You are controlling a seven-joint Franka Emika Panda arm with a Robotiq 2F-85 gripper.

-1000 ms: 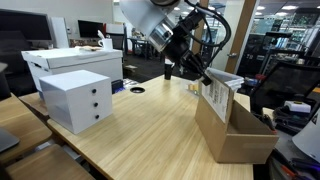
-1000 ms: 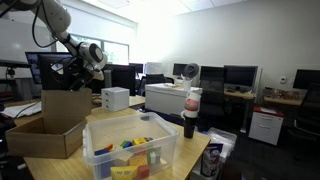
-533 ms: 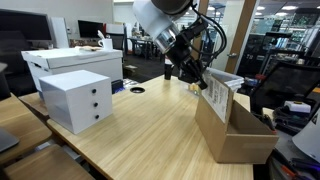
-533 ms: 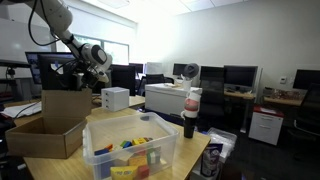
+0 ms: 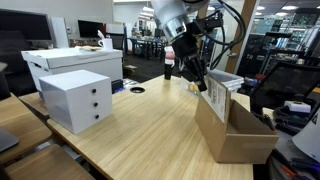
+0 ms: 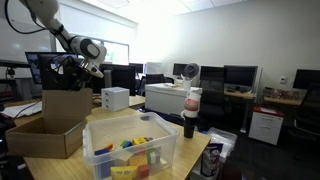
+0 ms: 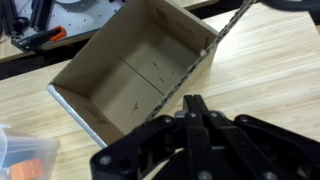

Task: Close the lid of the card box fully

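Currently our pincer (image 5: 199,84), pressed together, hovers beside the upright brown cardboard lid (image 5: 216,97); we advise pushing its labelled face steadily over the brown corrugated box (image 5: 240,142).

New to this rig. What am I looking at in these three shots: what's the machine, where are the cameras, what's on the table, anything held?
It is one robot arm ending in a two-finger gripper. Two cameras stand in the room, on different sides; the third sits on the wrist and looks down past the fingers. On the light wooden table stand an open plain brown cardboard box, its flat brown lid with a white label upright, a white drawer unit and, in an exterior view, a clear plastic bin of coloured pieces. The gripper looks shut and holds nothing; it hangs beside the lid, outside the box.
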